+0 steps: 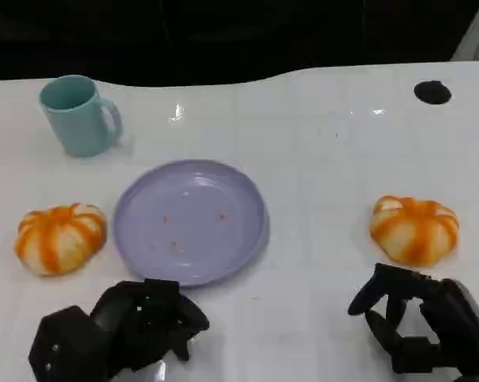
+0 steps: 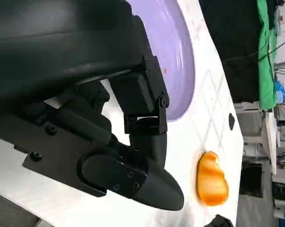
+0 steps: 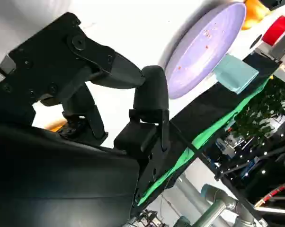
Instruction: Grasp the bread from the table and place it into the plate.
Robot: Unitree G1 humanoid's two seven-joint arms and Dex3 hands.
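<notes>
Two round orange-striped breads lie on the white table, one on each side of the empty purple plate (image 1: 190,219). The left bread (image 1: 60,237) sits beside the plate's left rim, and the right bread (image 1: 414,228) lies well to the plate's right. My right hand (image 1: 422,322) hovers just in front of the right bread, fingers apart, holding nothing. My left hand (image 1: 124,330) sits low in front of the plate, fingers loosely bent and empty. The left wrist view shows my left hand (image 2: 123,142), the plate (image 2: 178,61) and the right bread (image 2: 212,179). The right wrist view shows my right hand (image 3: 109,94) and the plate (image 3: 204,47).
A teal mug (image 1: 79,115) stands at the back left, and the right wrist view shows the mug (image 3: 235,72) beyond the plate. A small black disc (image 1: 432,92) lies at the back right. The table's far edge meets a dark background.
</notes>
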